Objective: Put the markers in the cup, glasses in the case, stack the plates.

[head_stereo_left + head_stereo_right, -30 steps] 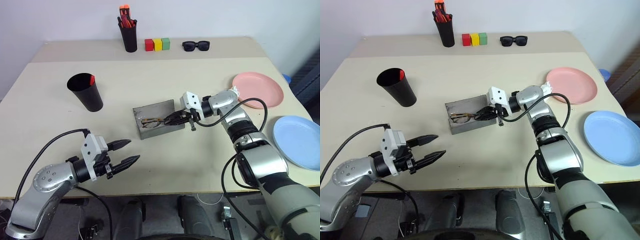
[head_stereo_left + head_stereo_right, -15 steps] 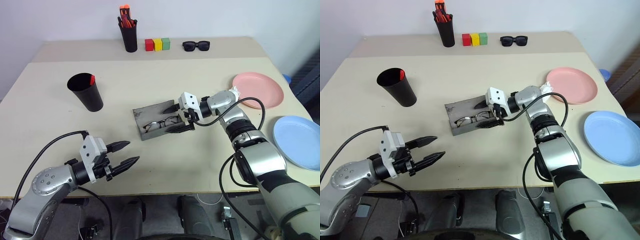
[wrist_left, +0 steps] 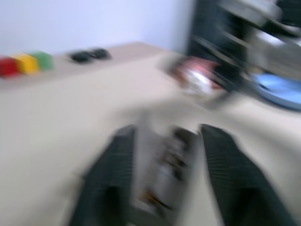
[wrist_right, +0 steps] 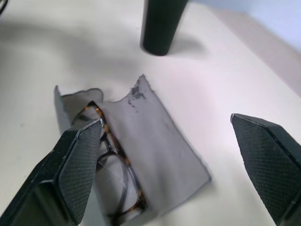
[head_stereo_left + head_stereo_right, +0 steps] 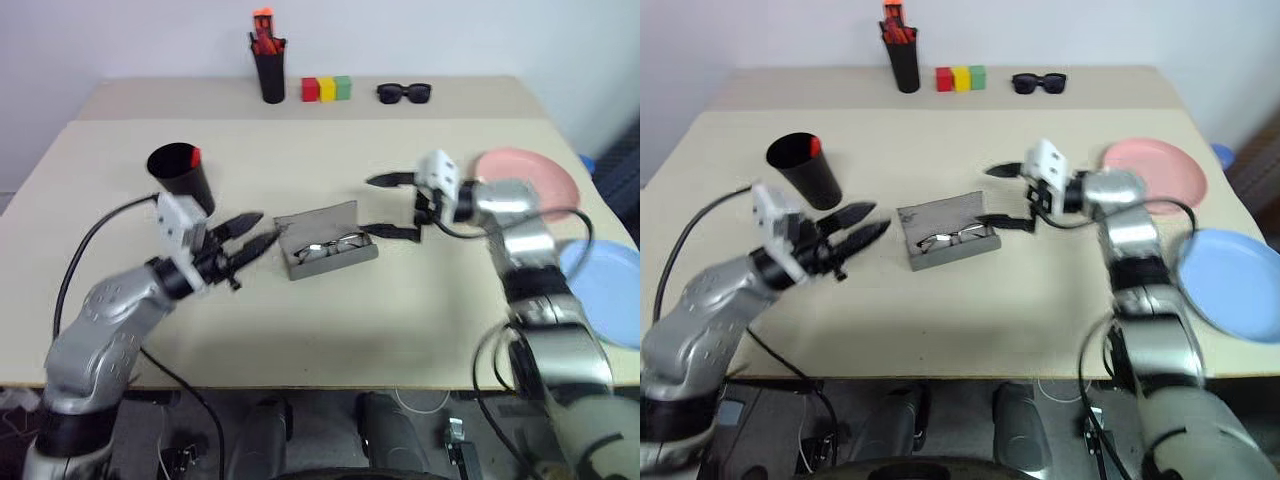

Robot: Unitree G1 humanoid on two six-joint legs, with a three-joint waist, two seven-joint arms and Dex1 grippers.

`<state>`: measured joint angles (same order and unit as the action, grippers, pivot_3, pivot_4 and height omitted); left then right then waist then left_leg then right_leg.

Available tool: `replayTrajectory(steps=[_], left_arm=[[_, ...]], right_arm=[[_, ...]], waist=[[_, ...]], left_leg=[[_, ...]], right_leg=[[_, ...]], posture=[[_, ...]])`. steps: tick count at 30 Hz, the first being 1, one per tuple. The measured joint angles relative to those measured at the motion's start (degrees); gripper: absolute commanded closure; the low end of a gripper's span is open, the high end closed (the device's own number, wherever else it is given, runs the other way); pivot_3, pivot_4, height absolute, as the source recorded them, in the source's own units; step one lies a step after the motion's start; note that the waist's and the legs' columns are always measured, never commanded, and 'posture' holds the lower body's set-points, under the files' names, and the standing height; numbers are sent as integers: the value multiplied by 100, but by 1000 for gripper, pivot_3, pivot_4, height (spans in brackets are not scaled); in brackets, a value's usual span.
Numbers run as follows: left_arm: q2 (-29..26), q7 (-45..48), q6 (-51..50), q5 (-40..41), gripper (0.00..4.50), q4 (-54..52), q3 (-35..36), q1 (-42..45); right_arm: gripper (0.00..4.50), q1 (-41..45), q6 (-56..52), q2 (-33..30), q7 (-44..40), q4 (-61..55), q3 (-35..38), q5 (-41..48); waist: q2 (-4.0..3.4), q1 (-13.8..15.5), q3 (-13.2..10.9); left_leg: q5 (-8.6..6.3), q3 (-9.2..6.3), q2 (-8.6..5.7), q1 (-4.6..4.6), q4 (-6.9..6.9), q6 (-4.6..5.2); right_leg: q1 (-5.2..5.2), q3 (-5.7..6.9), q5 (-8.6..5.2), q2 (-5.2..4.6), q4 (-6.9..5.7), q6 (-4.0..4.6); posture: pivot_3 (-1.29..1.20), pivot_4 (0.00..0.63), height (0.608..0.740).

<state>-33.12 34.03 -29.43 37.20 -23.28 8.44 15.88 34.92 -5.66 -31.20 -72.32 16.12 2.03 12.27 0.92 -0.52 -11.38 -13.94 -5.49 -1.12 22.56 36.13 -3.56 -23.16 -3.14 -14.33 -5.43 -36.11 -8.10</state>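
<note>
The tortoiseshell-framed glasses [image 5: 332, 246] lie inside the grey case [image 5: 322, 222], which stands open mid-table. My right gripper [image 5: 370, 205] hangs open just right of the case, with nothing between its fingers. In the right wrist view the glasses [image 4: 113, 162] and case [image 4: 155, 132] lie before the right gripper's spread fingers [image 4: 77, 165]. My left gripper [image 5: 264, 229] is open and empty at the case's left end, not touching it. The black cup [image 5: 184, 181] stands behind the left gripper, a marker's red-orange end [image 5: 193, 157] at its rim. The pink plate [image 5: 545, 178] and blue plate [image 5: 612, 290] lie apart at the right.
At the table's back edge stand a narrow black pen holder [image 5: 270, 74] with orange-capped pens, red, yellow and green blocks [image 5: 327, 89], and black sunglasses [image 5: 404, 93]. My right forearm crosses in front of the pink plate.
The right gripper opened, let go of the glasses in the case and drew back to the right. The left gripper rose and moved forward to the case's left end, its fingers closer together.
</note>
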Motion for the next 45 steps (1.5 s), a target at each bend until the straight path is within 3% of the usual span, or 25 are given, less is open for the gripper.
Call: replayTrajectory(steps=[1,5,9,15,20,29,37,41,45], left_arm=[[-28,-99,-15,-157,4411,230,-6,258],[-48,-148,-27,-811,4470,1121,-530,1104],[-32,245,265,-1424,4470,2261,-1026,1866],[85,1115,540,-2220,4470,4419,-1719,3271],[555,1777,1535,-2867,4470,6157,-2137,4119],[1132,2765,2409,-3600,4470,8177,-2360,4871],[1077,4597,1710,-3530,4470,7834,-2339,4900],[729,5552,738,-3274,4470,6412,-2385,4310],[440,5775,-130,-3138,4470,4977,-2703,3723]], right_arm=[[0,-561,-378,-103,191,-638,117,107],[0,-2044,-1396,-376,908,-2600,565,459],[0,-2819,-1862,-377,1588,-3787,926,702],[0,-3798,-1995,-377,2316,-4504,1411,708],[0,-4505,-1983,-366,2714,-4850,1641,701],[0,-4926,-1894,-259,3211,-5017,1671,705],[0,-4924,-2065,-268,3486,-5251,1673,858],[0,-4852,-2239,-291,3623,-5303,1691,932],[0,-4758,-2385,-289,3818,-5305,1707,936]], waist=[[-2,-12,0],[-3,-78,-1],[-2,-80,-1],[7,-4,-2],[10,-20,-2],[12,-44,-3],[13,-50,-4],[11,-76,-3],[9,-47,-2]], left_leg=[[0,3,-1,2,0,0],[0,28,-2,-6,6,0],[2,28,1,-11,7,-2],[2,26,-3,6,8,-1],[0,26,-4,6,5,1],[0,26,-3,8,7,1],[0,25,-2,8,7,1],[0,22,0,4,4,2],[0,21,0,3,8,2]], right_leg=[[0,-2,0,-1,1,0],[-2,-16,0,-4,1,-2],[2,-17,0,0,1,-2],[2,-14,-1,-3,14,-6],[0,-13,-2,-3,16,-8],[-2,-13,-4,-2,13,-11],[-2,-13,-6,-2,7,-12],[-4,-14,-6,-1,-1,-11],[1,-14,-6,-2,-1,-10]], posture=[[0,150,740],[0,150,740],[0,150,740],[0,150,740],[0,150,740],[0,150,740],[0,150,740],[0,150,740],[0,150,740]])
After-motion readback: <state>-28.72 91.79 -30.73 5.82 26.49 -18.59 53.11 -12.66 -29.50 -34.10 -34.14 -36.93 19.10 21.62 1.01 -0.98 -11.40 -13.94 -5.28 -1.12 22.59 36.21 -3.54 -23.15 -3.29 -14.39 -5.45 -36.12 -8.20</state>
